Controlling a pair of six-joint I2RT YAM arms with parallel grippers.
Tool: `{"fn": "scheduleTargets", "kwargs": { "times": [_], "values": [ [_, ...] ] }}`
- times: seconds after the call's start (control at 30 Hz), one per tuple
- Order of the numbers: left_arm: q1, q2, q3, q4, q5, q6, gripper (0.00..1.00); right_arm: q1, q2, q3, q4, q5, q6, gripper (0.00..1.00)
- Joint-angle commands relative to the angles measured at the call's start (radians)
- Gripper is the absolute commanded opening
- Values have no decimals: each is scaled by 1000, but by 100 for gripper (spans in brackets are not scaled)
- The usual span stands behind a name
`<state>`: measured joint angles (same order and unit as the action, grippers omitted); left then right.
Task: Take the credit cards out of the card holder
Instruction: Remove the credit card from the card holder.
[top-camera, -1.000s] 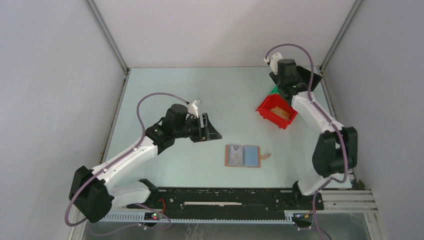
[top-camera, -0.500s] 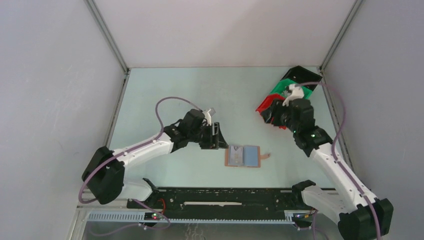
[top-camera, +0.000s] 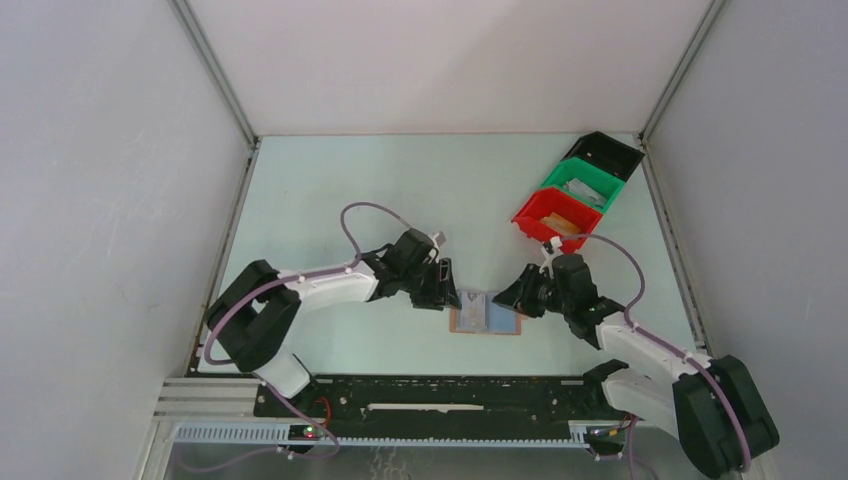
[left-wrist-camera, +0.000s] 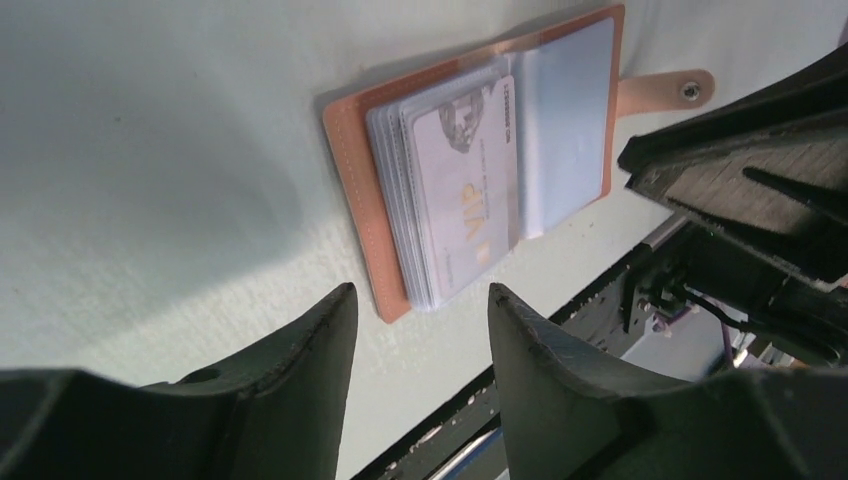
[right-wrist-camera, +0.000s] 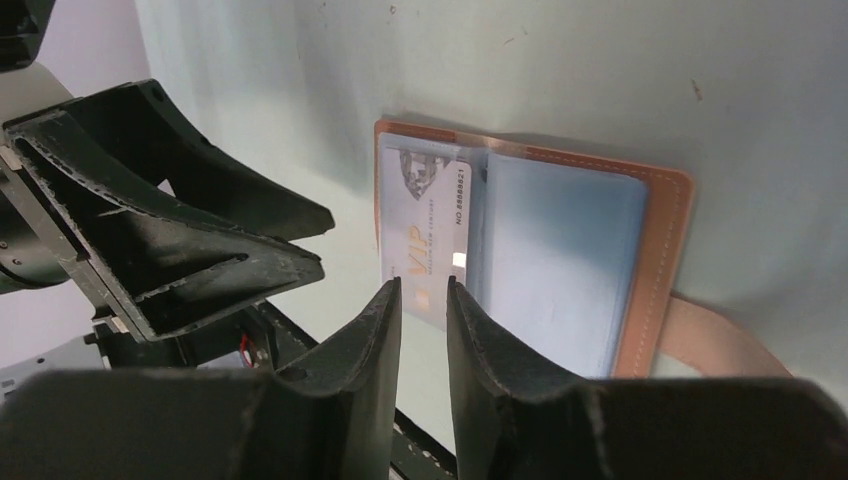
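The brown card holder lies open and flat on the table, pale blue-grey lining up. A pale card marked VIP tops a stack of cards in its left half; it also shows in the right wrist view. The holder's strap tab sticks out on its right. My left gripper is open and empty, low at the holder's left edge. My right gripper is over the holder's right side, its jaws a narrow gap apart and empty, tips hovering just short of the VIP card.
A red bin with something tan in it, a green bin with something pale in it and a black bin stand in a row at the back right. A black rail runs along the near table edge.
Both arms have closed in on the card holder. The right arm swung from the bins down to the holder's right side. The left gripper moved right to its left edge.
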<state>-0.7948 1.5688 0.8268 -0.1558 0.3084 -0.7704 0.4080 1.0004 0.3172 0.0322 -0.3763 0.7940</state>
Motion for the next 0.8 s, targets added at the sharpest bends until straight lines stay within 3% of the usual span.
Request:
{"fn": "scheduleTargets", "kwargs": {
  "times": [0.0,0.4,0.77],
  "values": [
    [-16,34,89,31,-55,-6,56,19,59,-9,196,-51,78,31],
    [-41,108,131,24,-75,7,54,39,220,-9,270,-80,74,30],
    [-53,140,149,-9,-96,23,49,63,272,-9,245,-18,68,31]
  ]
}}
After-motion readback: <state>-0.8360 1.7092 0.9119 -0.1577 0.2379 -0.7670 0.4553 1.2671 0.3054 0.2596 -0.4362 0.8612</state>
